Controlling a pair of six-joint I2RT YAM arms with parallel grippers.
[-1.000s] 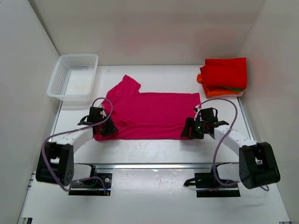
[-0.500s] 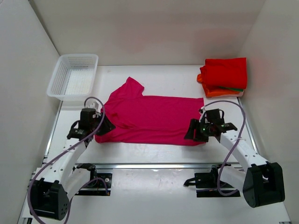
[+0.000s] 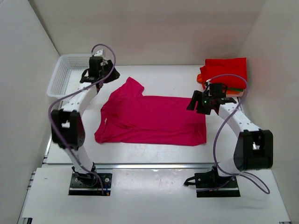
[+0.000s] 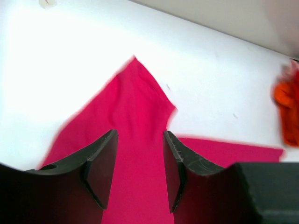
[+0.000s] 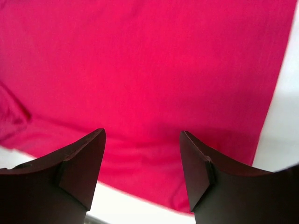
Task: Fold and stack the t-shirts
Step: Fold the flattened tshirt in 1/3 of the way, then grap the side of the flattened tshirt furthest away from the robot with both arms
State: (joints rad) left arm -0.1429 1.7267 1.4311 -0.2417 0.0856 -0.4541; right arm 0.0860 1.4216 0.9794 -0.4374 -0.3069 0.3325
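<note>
top view: the magenta-pink tee [image 3: 152, 119] lies flat, left gripper [image 3: 105, 74] hanging just past its far sleeve, right gripper [image 3: 202, 101] over its far right corner, the folded stack [image 3: 224, 77] beyond that corner. left wrist view: pincer spread, nothing in it, sleeve underneath. right wrist view: spread too, only bare cloth below. risk imo: one side grabs deeper than the other and the fold goes skewed — or the tee drags. smooth white table [image 3: 154, 77] under the tee, plain white walls [image 3: 149, 28] around it.
</note>
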